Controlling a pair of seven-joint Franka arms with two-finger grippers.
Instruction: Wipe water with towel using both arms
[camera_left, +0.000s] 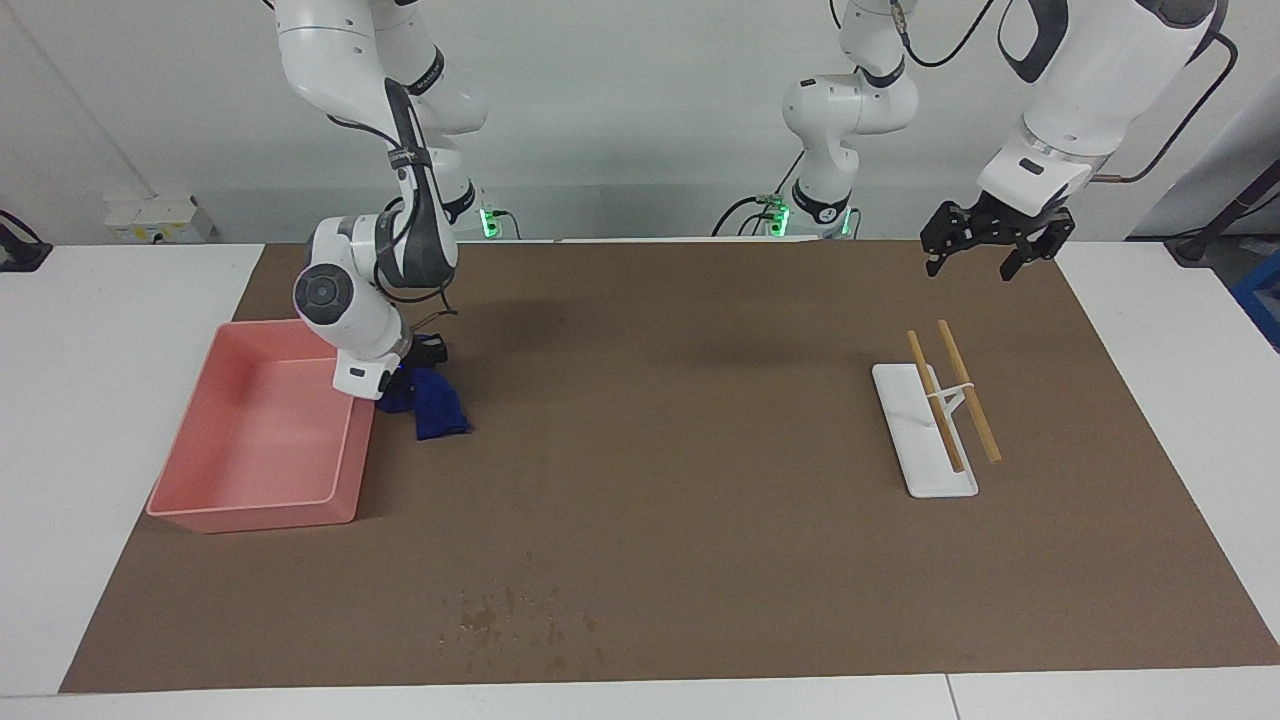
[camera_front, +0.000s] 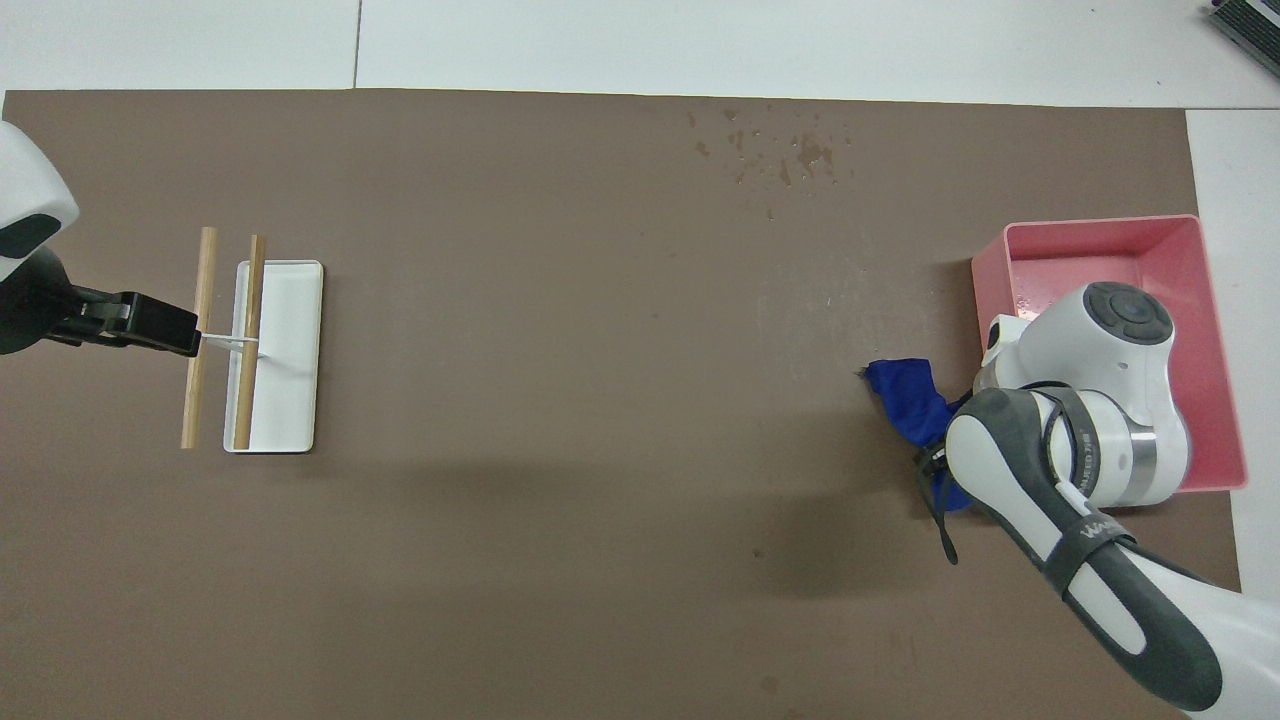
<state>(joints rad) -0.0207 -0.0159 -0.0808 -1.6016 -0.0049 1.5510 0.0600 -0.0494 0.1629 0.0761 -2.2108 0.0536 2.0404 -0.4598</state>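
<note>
Right gripper (camera_left: 405, 372) sits low beside the pink tray (camera_left: 255, 505), fingers clamped on the blue towel (camera_left: 432, 410), which trails onto the table (camera_left: 700, 420) just under them. Left gripper (camera_left: 985, 258) hangs fingers spread, empty, above the white stand (camera_left: 915, 440).

Right gripper (camera_left: 415, 362): mostly hidden by my own wrist in both views; fingertips not visible. Towel (camera_left: 432, 410): the end nearest the gripper is covered, so the grip itself is perhaps there but unseen. Left gripper (camera_left: 985, 260): overhead, in full view, only the arm cut off at the edge.
</note>
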